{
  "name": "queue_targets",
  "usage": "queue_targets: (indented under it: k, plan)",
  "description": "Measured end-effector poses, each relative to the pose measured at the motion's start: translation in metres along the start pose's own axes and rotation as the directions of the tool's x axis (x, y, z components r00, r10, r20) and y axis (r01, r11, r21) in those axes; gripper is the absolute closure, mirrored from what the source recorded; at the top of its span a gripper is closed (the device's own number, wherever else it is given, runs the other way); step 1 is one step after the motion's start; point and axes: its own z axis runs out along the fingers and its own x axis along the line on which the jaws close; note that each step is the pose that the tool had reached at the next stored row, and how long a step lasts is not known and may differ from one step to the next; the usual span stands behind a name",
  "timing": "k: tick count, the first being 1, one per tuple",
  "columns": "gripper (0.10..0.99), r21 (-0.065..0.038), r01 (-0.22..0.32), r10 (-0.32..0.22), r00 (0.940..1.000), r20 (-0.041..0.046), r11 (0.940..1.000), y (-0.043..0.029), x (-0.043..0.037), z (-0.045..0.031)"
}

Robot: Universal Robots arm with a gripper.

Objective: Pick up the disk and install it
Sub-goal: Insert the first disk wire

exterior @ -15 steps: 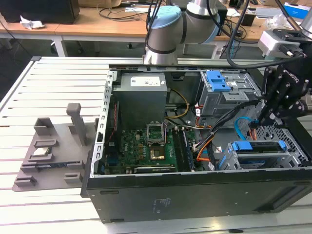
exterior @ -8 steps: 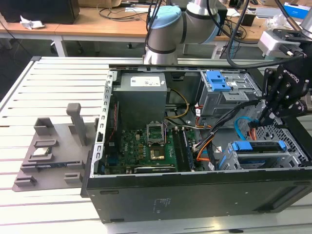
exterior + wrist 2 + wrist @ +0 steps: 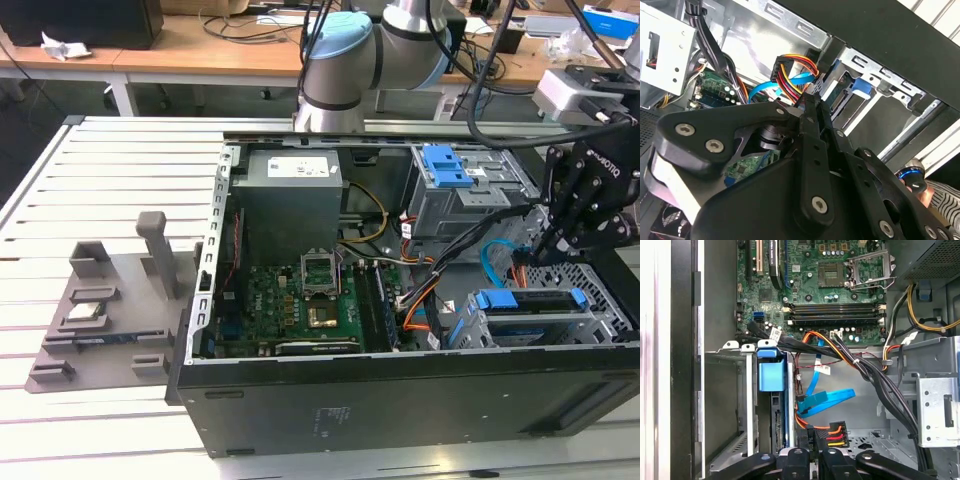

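Open computer case lies on its side on the slatted white bench. The circuit board faces up inside it.

Arm reaches in from the far side. The black tool hangs over the end of the case at the exterior view's right, above the near drive cage.

Tool state: in the second wrist view the two fingers are drawn narrow, nearly together. In the first wrist view the tool has its tips just beside a black plug with red, orange and yellow wires. I cannot tell whether the tips pinch the plug or merely touch it. No disk sits between the fingers.

The disk sits in the near drive cage at the exterior view's right, with its blue rail along the top edge. In the first wrist view the disk is seen edge-on, standing between the grey cage walls with its blue tab above it. The tool is near it but apart from it.

A flat blue cable loops loosely between the cage and the circuit board, with its end near the plug. A bundle of black cables runs across above it.

A second grey bay with a blue latch sits at the far side of the case.

At the exterior view's left, a grey holder tray lies on the bench beside the case, with a small square silver chip on it.
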Motion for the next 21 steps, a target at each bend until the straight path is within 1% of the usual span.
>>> queue_targets:
  k: [10, 21]
  plan:
    - [0.922, 0.000, 0.000, 0.000, 1.0000, 0.0000, 1.0000, -0.0003, 0.0073, 0.0016]
    - [0.922, 0.000, 0.000, 0.000, 1.0000, -0.0001, 1.0000, -0.0007, 0.0196, 0.0038]
